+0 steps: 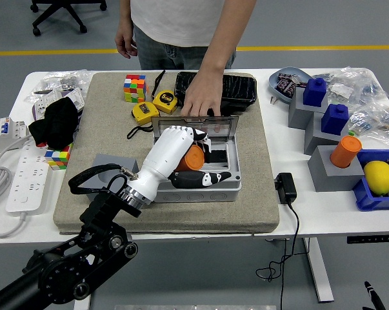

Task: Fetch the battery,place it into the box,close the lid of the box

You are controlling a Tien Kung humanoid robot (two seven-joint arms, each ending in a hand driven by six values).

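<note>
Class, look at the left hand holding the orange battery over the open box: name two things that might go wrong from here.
1. The left hand holds the orange battery near the box's front wall; released there, it may catch the rim.
2. A person's hand rests on the upright lid; closing it could trap fingers.

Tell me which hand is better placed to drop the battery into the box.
Left. The left hand already holds the orange battery over the open grey box, whose lid a person's hand steadies. The right hand is mostly out of view.
</note>
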